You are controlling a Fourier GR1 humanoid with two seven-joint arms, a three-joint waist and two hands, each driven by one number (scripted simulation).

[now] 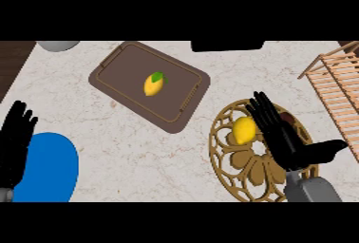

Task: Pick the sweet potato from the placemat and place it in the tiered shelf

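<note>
Under our right hand [280, 130], whose straight fingers are spread and hold nothing, we judge the dark sweet potato [287, 117], mostly hidden on the gold placemat [231, 166] beside a lemon [244, 130], firm, fairly heavy, best grasped around its middle.

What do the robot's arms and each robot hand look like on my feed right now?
Both are alike: the left robot hand and the right robot hand are matte black, with long slender fingers and a thumb. A smooth, rounded grey forearm shows behind the right one. No cables, sleeves or markings are visible.
</note>
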